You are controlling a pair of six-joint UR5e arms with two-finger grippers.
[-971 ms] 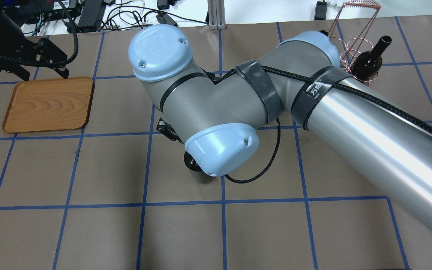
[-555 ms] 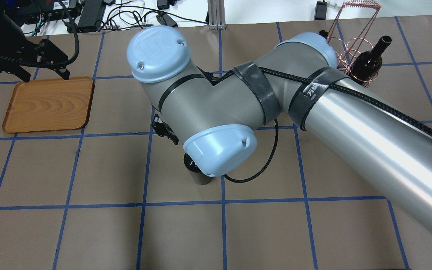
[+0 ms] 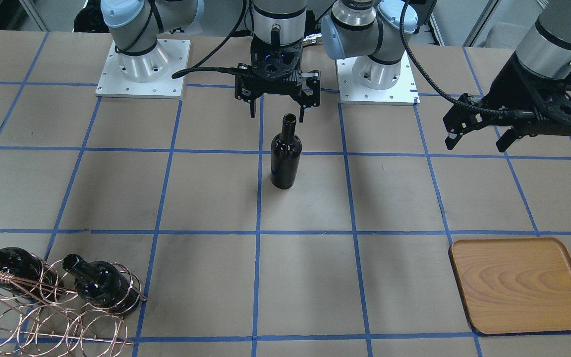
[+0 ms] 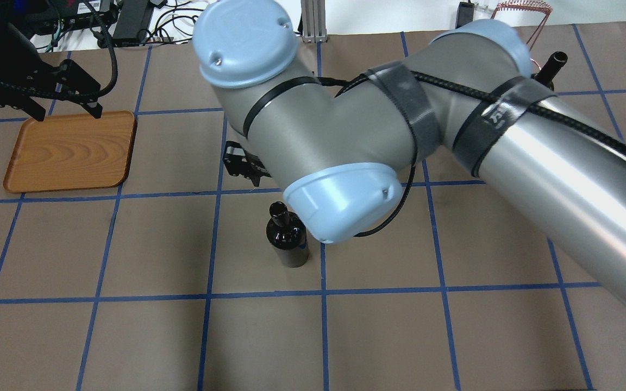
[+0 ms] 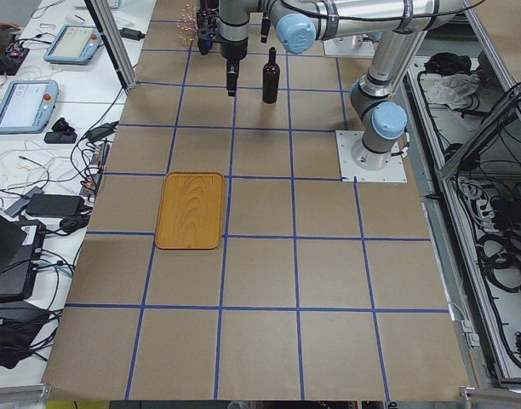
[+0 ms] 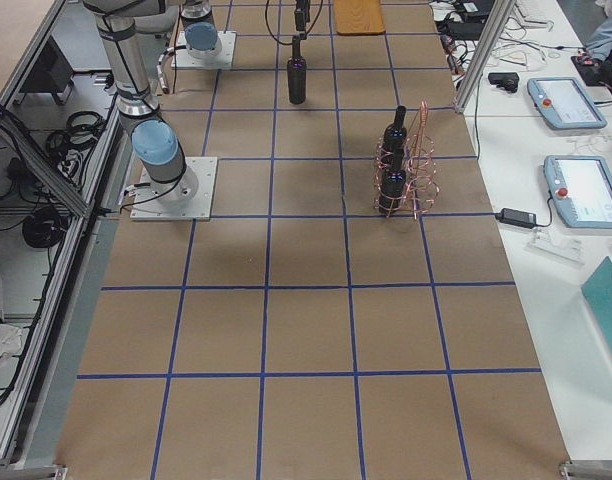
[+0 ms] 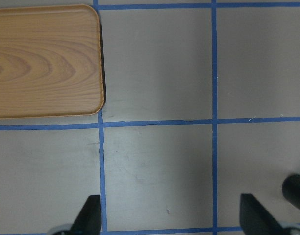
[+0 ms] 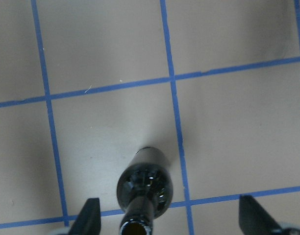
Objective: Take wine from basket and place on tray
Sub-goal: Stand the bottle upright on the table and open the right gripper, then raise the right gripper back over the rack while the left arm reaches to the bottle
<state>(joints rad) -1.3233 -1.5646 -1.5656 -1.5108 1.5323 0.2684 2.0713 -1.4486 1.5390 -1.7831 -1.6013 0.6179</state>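
One wine bottle (image 3: 285, 158) stands upright on the table's middle, also seen from overhead (image 4: 287, 241) and in the right wrist view (image 8: 144, 191). My right gripper (image 3: 276, 117) is open and empty, level with the bottle's mouth on the robot's side, not touching it. My left gripper (image 3: 475, 146) is open and empty, hanging above the table near the wooden tray (image 3: 521, 285), whose corner shows in the left wrist view (image 7: 42, 58). The tray (image 4: 71, 152) is empty. The copper wire basket (image 3: 42, 307) holds two more bottles (image 3: 99, 285).
My right arm's elbow and forearm (image 4: 454, 136) cover much of the overhead view and hide most of the basket there. Two arm bases (image 3: 142, 64) stand at the table's robot side. Cables and boxes (image 4: 128, 21) lie beyond the far edge.
My right arm has risen and pulled back from the upright bottle, uncovering its neck and shoulder. The bottle stays in place. The left gripper has hardly moved.
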